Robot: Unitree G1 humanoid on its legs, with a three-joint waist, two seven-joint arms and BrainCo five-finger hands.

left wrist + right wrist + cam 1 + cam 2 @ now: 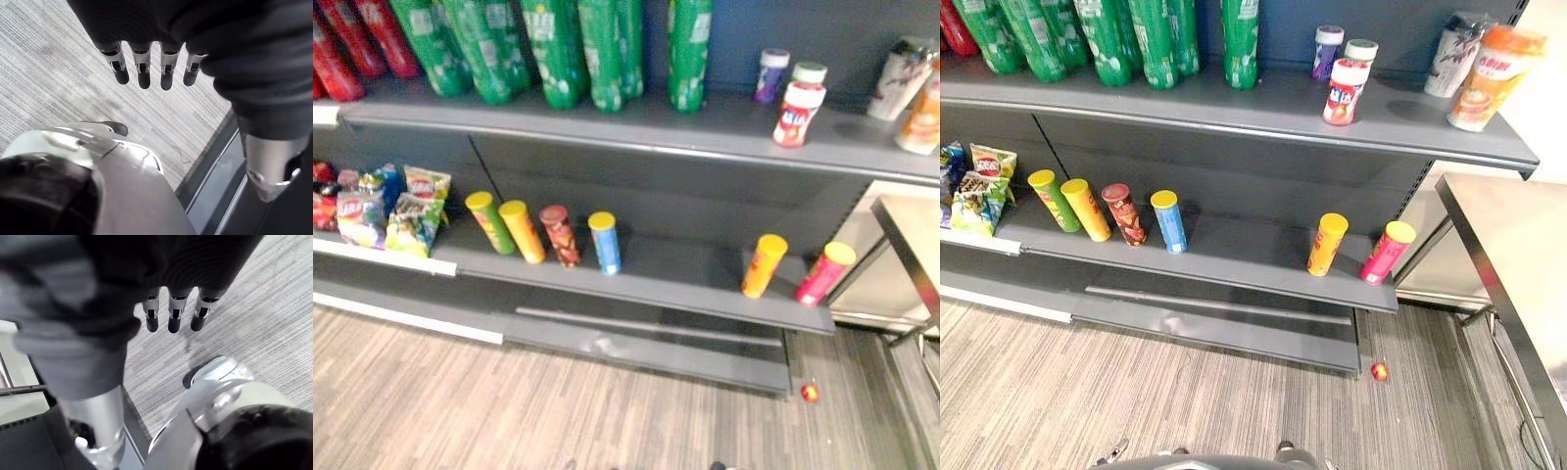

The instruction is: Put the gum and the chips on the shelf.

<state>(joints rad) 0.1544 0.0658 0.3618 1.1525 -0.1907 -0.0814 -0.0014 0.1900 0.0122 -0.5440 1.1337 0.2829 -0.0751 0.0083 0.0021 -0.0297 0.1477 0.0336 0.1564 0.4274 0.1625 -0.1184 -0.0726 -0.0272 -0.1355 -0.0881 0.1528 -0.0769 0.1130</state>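
Hanging left hand (142,73) and right hand (175,318) over the floor (460,411), fingers straight, holding nothing. Standing on the lower shelf (685,269): yellow chips can (763,264), pink chips can (823,273). On the top shelf (724,122): gum bottle (800,113).

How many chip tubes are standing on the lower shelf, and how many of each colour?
Green chip tube: 1
Yellow-orange chip tubes: 2
Dark red chip tube: 1
Blue chip tube: 1
Pink chip tube: 1
Total: 6
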